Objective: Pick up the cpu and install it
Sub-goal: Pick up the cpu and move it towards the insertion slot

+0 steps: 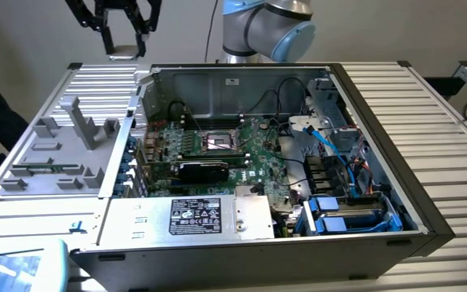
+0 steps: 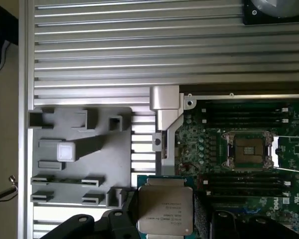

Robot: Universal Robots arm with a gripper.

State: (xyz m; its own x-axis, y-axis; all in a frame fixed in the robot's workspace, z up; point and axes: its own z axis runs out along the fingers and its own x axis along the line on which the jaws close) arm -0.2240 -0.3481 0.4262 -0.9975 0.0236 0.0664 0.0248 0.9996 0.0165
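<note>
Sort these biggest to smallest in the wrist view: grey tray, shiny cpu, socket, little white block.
1. grey tray
2. cpu and socket: they look about alike, and the cpu is nearer the camera, so I won't rank them.
3. white block

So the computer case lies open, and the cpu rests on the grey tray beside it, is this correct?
Not quite. The computer case does lie open, but the cpu does not rest on the grey tray. The end effector holds it in the air, clear of the tray, as the exterior view shows.
</note>
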